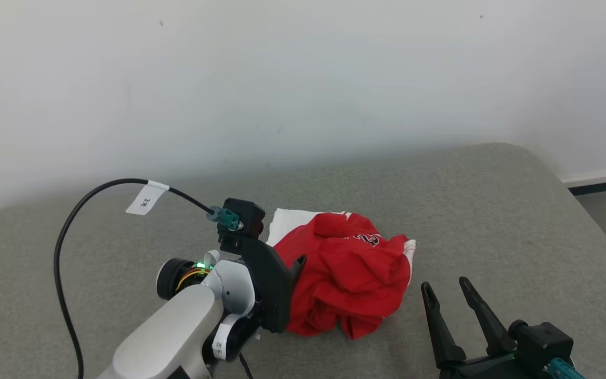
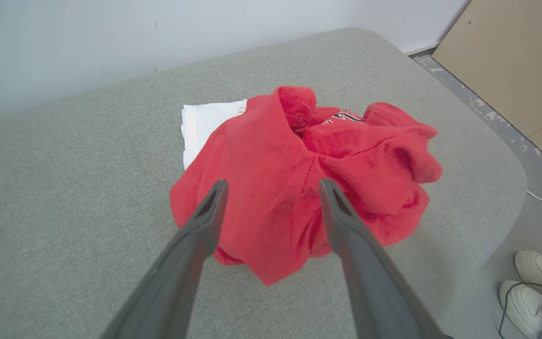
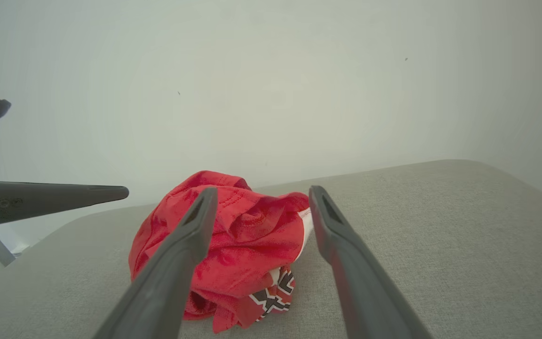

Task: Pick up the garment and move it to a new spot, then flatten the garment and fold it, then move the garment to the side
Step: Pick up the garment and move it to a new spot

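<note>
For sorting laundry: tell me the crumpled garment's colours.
The garment is mostly red with a white section; the left wrist view shows it best.

The right pincer [image 3: 262,197] stands with its two dark fingers spread wide and nothing between them, pointing at the crumpled red garment [image 3: 243,245], which lies in a heap just beyond on the grey fabric worktop [image 3: 440,235]. A black-and-white patterned patch shows at the heap's near edge. The left pincer [image 3: 106,193] reaches in from the left above the worktop, its open fingers at the edge of the garment, with a pale wall [image 3: 299,94] behind.
</note>
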You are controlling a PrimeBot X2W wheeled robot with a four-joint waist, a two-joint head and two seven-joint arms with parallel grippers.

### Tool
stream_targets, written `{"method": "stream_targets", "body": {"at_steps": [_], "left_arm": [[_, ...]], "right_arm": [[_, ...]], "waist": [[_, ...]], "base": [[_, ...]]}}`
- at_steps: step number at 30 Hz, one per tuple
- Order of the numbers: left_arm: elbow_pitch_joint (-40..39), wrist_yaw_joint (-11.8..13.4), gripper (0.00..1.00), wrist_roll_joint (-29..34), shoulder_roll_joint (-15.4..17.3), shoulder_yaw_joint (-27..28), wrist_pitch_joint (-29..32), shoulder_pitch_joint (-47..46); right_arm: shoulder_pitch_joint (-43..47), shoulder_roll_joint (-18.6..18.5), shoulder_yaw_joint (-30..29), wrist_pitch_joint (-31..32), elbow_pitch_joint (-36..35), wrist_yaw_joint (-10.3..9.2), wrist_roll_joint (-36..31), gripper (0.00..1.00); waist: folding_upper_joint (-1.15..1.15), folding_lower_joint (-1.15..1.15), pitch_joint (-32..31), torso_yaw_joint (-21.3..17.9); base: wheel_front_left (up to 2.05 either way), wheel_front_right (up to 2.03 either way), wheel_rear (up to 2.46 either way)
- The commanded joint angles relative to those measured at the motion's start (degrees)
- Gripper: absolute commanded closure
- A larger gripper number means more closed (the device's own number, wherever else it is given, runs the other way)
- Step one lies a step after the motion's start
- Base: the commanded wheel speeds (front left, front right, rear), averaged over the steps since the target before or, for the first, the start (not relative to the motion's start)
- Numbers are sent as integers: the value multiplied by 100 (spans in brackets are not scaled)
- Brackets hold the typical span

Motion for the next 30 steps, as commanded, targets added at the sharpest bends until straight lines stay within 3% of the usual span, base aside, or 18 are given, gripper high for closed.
{"method": "stream_targets", "body": {"at_steps": [1,8,14,19,20,22,30], "left_arm": [[34,64,0,-83,16,27,211,-47],[292,253,0,-375,-100,136,825,-372],[593,436,0,-232,-42,91,850,-449],[765,445,0,-240,-36,68,875,-405],[795,436,47,-242,-40,60,866,-393],[846,402,100,-228,-53,16,866,-370],[879,306,100,-191,-74,-17,742,-425]], "right_arm": [[-38,0,14,-10,8,-12,18,0],[-82,0,95,43,25,-12,-38,0],[-96,1,126,58,8,-12,-66,0],[-68,1,108,55,0,-12,-69,0],[-63,1,103,53,-2,-12,-73,0],[-57,1,92,60,-9,-12,-81,0],[-5,1,97,53,1,-12,-46,0]], "waist": [[0,0,82,-156],[0,0,247,-580],[0,0,352,-893],[0,0,377,-967],[0,0,378,-972],[0,0,374,-968],[0,0,275,-745]], "base": [[0,0,0],[0,0,0],[0,0,0],[0,0,0],[0,0,0],[0,0,0],[0,0,0]]}}
